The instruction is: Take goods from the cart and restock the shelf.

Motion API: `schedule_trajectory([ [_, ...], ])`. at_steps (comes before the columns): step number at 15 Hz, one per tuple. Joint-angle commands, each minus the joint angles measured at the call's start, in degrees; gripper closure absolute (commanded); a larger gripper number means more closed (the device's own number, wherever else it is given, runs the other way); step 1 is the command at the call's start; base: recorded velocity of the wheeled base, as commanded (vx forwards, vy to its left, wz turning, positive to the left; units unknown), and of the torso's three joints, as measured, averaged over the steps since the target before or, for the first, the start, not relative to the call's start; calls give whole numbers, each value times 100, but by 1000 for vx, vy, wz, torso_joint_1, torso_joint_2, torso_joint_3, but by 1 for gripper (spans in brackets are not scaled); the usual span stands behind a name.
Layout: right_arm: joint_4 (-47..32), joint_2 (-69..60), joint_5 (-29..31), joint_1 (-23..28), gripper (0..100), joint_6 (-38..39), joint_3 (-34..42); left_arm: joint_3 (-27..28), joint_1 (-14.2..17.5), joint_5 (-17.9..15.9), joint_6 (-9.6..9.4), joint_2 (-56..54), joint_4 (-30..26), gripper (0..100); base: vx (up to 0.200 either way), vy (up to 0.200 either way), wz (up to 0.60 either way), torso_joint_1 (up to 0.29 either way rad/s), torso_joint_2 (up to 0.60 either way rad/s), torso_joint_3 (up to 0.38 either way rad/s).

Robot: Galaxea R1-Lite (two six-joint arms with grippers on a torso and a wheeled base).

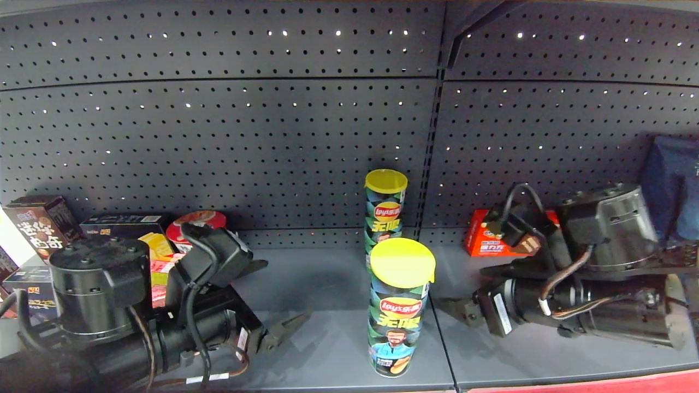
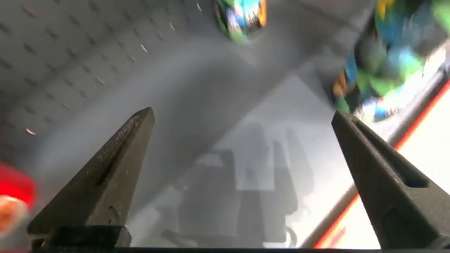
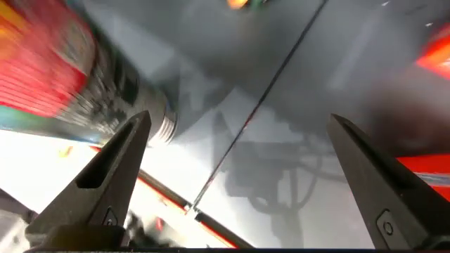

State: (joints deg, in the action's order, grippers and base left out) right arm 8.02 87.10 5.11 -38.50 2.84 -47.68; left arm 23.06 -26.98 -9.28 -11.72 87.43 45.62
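Grey shelf (image 1: 327,284): front can (image 1: 400,322) and rear can (image 1: 385,213) upright, lids up

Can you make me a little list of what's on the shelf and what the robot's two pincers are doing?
In front: front chip can, yellow lid, upright near the edge of the shelf
Behind: back chip can, same kind, upright by the back wall
Left arm: left pincer open, empty, left of the front chip can
Right arm: right pincer open, empty, right of the front chip can
Far left: brown box
Far right: orange box, blue bag
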Motion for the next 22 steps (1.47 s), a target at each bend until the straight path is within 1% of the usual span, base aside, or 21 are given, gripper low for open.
schedule_trajectory([
  [1, -20, -879, 34, 457, 0, 15, -5, 181, 0, 207, -6, -393, 0, 0, 0, 0, 0, 0, 0, 0],
  [2, -81, -1169, 34, 624, 0, 15, 57, 163, 17, 286, -6, -587, -9, 0, 0, 0, 0, 0, 0, 0],
  [3, -222, -1538, 34, 897, 0, 24, 171, 75, 96, 400, -6, -886, -44, 0, 0, 0, 0, 0, 0, 0],
  [4, -248, -1872, 25, 1239, 0, 24, 338, -100, 272, 462, -6, -1220, -53, 0, 0, 0, 0, 0, 0, 0],
  [5, -257, -2250, -1, 1635, 0, 24, 558, -346, 518, 462, -6, -1642, -62, 0, 0, 0, 0, 0, 0, 0],
  [7, -257, -2997, -80, 2329, 0, 32, 1138, -918, 966, 462, -6, -2512, -167, 0, 0, 0, 0, 0, 0, 0],
  [8, -284, -3331, -89, 2602, 0, 41, 1366, -1146, 1160, 471, -15, -2951, -334, 0, 0, 0, 0, 0, 0, 0],
  [9, -301, -3437, -89, 2663, 0, 41, 1402, -1208, 1221, 471, -15, -3092, -396, 0, 0, 0, 0, 0, 0, 0],
  [10, -477, -3859, -71, 2865, 0, 120, 1498, -1366, 1450, 488, -41, -3637, -651, 0, 0, 0, 0, 0, 0, 0],
  [11, -934, -4342, -63, 3208, 0, 322, 1507, -1419, 1705, 690, -182, -4164, -976, 0, 0, 0, 0, 0, 0, 0],
  [12, -1022, -4439, -63, 3305, 0, 358, 1507, -1428, 1757, 734, -200, -4243, -1020, 0, 0, 0, 0, 0, 0, 0],
  [13, -1470, -5124, -36, 3577, 0, 498, 1612, -1533, 1959, 875, -173, -4612, -1160, 0, 0, 0, 0, 0, 0, 0],
  [14, -1734, -5520, 17, 3779, 0, 507, 1727, -1638, 2021, 954, -164, -4744, -1169, 0, 0, 0, 0, 0, 0, 0],
  [15, -2041, -6056, 25, 4131, 0, 498, 1920, -1770, 2012, 1042, -182, -4920, -1169, 0, 0, 0, 0, 0, 0, 0],
  [17, -2525, -7216, -27, 4878, 0, 463, 2333, -1902, 2021, 1095, -208, -5324, -1187, 0, 0, 0, 0, 0, 0, 0],
  [18, -2586, -7735, -212, 4992, 0, 463, 2606, -1972, 2021, 1156, -208, -5500, -1319, 0, 0, 0, 0, 0, 0, 0],
  [19, -2586, -8042, -397, 5010, 0, 445, 2737, -2025, 2021, 1147, -208, -5658, -1433, 0, 0, 0, 0, 0, 0, 0],
  [20, -2525, -8183, -484, 5028, 0, 454, 2834, -2183, 1995, 1051, -200, -6142, -1758, 0, 0, 0, 0, 0, 0, 0],
  [21, -2481, -8174, -520, 5019, 0, 445, 2817, -2236, 1977, 980, -200, -6326, -1872, 0, 0, 0, 0, 0, 0, 0],
  [22, -2305, -8174, -783, 5019, 0, 287, 2948, -2298, 1968, 708, -147, -7091, -2637, 0, 0, 0, 0, 0, 0, 0],
])
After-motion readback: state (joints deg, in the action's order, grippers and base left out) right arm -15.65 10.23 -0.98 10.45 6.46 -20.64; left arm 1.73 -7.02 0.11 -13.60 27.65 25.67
